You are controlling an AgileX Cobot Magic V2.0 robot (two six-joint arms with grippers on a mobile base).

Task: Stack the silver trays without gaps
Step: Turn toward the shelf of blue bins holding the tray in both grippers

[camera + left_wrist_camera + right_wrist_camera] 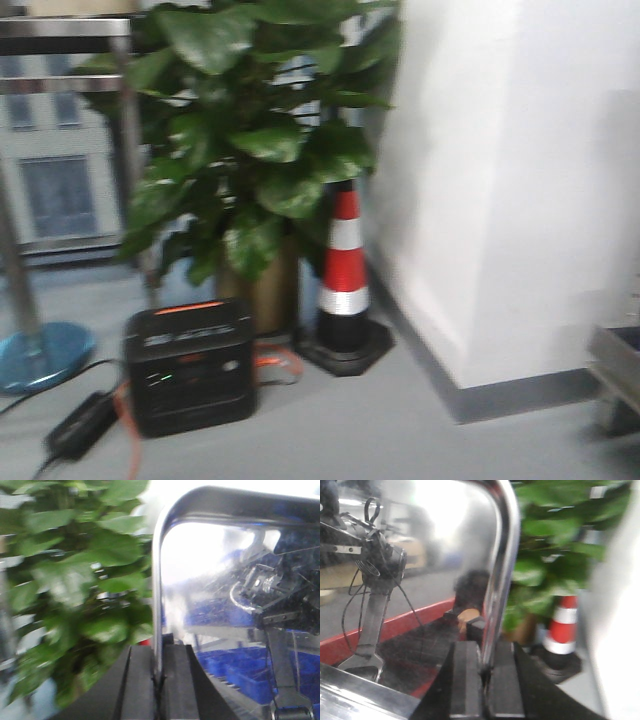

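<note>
In the left wrist view, my left gripper [158, 677] is shut on the rim of a silver tray [225, 580], which stands on edge and fills the right of the view; its mirror face reflects blue bins and an arm. In the right wrist view, my right gripper [484, 672] is shut on the rim of a silver tray [430, 555] that fills the left of the view. I cannot tell whether it is the same tray. Neither gripper nor any tray shows in the front view.
A large green plant [250, 130] stands ahead, with a red-and-white cone [345, 270] beside a white wall [500, 180]. A black box [190, 365] and a cable brick [80, 425] lie on the grey floor. A grey cart edge [620, 375] is at the right.
</note>
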